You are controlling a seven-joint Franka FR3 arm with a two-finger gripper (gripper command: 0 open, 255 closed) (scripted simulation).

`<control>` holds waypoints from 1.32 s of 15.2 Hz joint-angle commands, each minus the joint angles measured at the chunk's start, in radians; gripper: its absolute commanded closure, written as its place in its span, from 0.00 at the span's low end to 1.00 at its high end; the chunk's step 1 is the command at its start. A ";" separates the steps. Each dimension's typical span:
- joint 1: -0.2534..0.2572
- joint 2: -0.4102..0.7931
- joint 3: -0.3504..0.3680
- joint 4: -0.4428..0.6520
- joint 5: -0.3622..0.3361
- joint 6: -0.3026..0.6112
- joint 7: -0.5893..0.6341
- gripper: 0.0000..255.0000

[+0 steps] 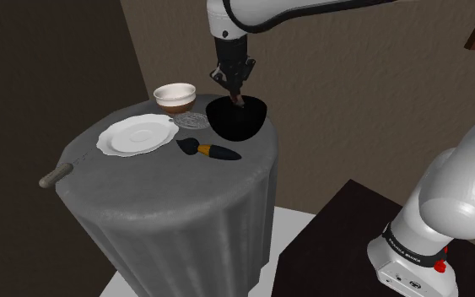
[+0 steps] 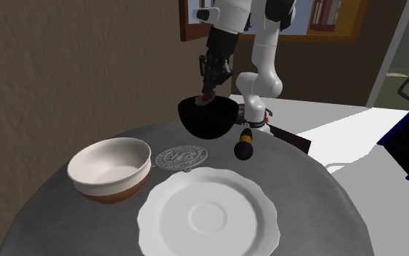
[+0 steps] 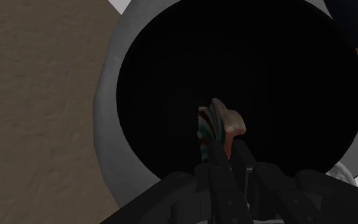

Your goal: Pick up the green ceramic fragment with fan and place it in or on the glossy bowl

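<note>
Wrist view: grasping the fragment firmly in the tool, squeezed between both fingers, greenish stripes and a pinkish edge on show. Hanging straight over the dark hollow of the black bowl. Switching to the shoulder view: down at the black bowl's mouth, holding the fragment about rim level, not yet let go. Standing on the round grey desk. Just beside the black bowl, a brush and a grey disc; further toward the shoulder view's left, a plate and a white bowl.
</note>
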State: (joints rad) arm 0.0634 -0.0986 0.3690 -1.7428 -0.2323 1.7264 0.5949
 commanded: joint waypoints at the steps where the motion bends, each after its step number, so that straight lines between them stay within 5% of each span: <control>1: 0.000 -0.005 -0.001 -0.032 0.001 0.028 0.005 1.00; 11: -0.001 -0.008 -0.002 -0.068 0.000 0.060 0.011 1.00; 12: -0.001 -0.008 -0.002 -0.068 0.000 0.060 0.011 0.00; 17: -0.001 -0.008 -0.002 -0.068 0.000 0.060 0.011 0.00; 20: 0.008 -0.003 0.011 0.036 0.002 -0.042 0.009 0.00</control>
State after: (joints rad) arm 0.0713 -0.0949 0.3796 -1.7270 -0.2334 1.7115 0.6099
